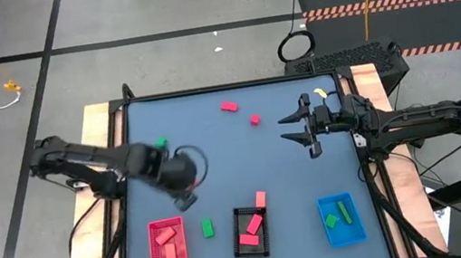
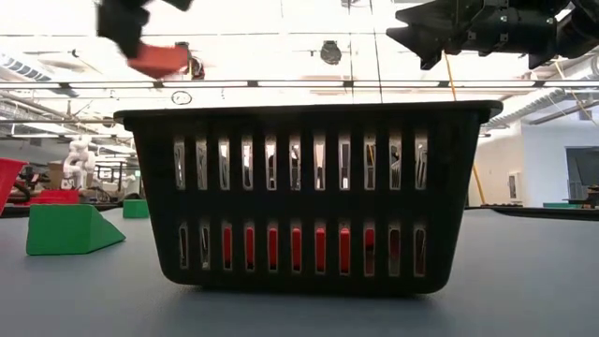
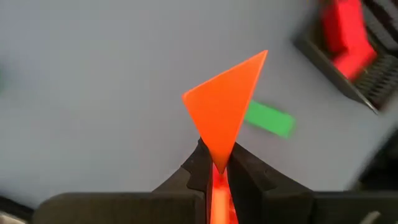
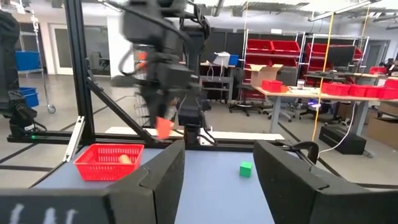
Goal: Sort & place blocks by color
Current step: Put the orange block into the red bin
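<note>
Left gripper [image 3: 214,163] has its fingers clamped on a salmon wedge [image 3: 225,106] carried above the counter [image 1: 217,158], so next it needs lowering over the red tray [image 1: 167,245]; right gripper [image 1: 297,128] waits half-open.

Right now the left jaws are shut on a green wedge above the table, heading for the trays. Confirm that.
Not quite: the wedge in the left gripper is orange-red, not green, as the left wrist view shows. The green block lies on the table below it. The rest holds.
</note>
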